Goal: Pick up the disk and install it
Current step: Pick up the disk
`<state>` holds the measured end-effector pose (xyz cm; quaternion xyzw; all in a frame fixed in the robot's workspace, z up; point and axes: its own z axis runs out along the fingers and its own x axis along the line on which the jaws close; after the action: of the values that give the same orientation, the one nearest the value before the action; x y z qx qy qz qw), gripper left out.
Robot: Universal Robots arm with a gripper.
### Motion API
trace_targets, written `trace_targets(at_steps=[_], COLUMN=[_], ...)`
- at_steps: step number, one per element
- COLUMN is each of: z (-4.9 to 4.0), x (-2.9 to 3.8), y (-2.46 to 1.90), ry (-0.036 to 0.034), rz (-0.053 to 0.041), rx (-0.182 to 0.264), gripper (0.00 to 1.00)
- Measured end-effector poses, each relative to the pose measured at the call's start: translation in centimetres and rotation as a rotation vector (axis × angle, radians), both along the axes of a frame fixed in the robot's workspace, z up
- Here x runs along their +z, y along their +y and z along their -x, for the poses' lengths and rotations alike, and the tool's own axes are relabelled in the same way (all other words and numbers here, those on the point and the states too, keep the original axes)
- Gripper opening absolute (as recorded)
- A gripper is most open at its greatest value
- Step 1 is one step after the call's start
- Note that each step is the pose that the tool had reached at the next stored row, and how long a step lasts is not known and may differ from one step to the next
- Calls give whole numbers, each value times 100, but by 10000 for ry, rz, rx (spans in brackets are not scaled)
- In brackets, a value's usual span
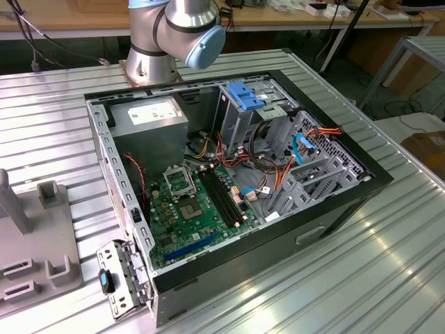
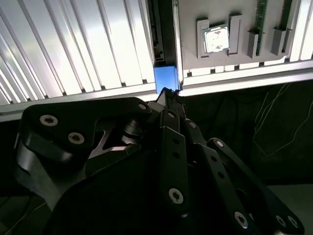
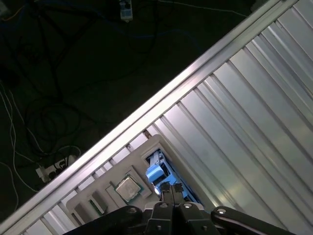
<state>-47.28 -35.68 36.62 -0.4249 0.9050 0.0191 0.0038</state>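
Your arm wears brushed silver over rounded joints, one closed by a pale blue cap. In the second wrist view your gripper is matte black: flat hinged links, pinned with round silver screw heads.

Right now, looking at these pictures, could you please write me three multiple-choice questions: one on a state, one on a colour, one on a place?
1. The computer case is: A) open B) closed C) upside down
2. The motherboard is: A) red B) green C) white
3. Where is the gripper? A) over the motherboard B) inside the computer case C) at the disk in the grey tray
Answers: 1 A, its insides lie in plain view; 2 B, the board looks green; 3 C, both wrist views show it at the blue-framed disk.
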Motion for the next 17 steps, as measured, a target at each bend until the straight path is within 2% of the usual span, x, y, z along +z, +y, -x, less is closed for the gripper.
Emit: trace_targets(at_steps=[2,7,9,11,15,17], z=[0,0,0,0,0,0], x=[0,-1,-1,-1,-3,-2], y=[0,0,0,0,0,0], ry=[0,0,1,0,-1,2], rz=[0,0,0,0,0,1], rx=[314,1969,2776,3126,4616,4670], gripper=[11,11,11,11,11,11])
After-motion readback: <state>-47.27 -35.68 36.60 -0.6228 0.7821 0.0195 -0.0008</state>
